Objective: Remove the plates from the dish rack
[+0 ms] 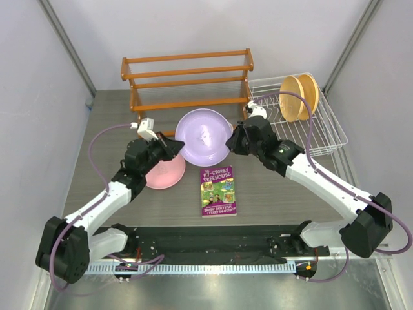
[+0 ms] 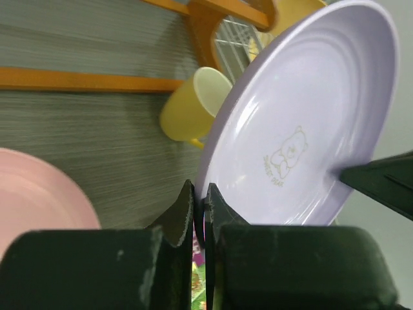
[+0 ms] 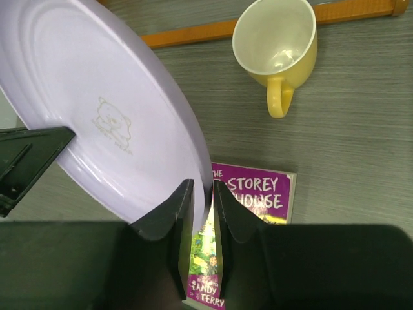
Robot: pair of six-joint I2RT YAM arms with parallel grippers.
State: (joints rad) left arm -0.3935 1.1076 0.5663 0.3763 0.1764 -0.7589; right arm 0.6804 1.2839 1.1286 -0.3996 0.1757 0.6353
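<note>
A wooden shelf rack [image 1: 187,81] stands at the back of the bench [image 1: 277,187], with the dish rack [image 1: 322,129] to its right. An upright plate [image 1: 293,97] stands on edge in the dish rack's rear. Over the bench's middle, a lifted plate [image 1: 203,139] hangs tilted between the left tool [image 1: 173,145] and right tool [image 1: 233,137], its rim inside both. A mug [image 3: 274,45] sits behind it and a book [image 1: 218,191] lies in front. A flat plate [image 1: 164,174] lies left of the book.

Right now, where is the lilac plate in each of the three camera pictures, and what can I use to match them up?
Top external: the lilac plate is at the centre, just above the purple book.
Left wrist: the plate fills the upper right, bear print showing.
Right wrist: the plate fills the upper left, bear print showing.
Shared landmark: the orange wooden rack, its bars visible in all three.
</note>
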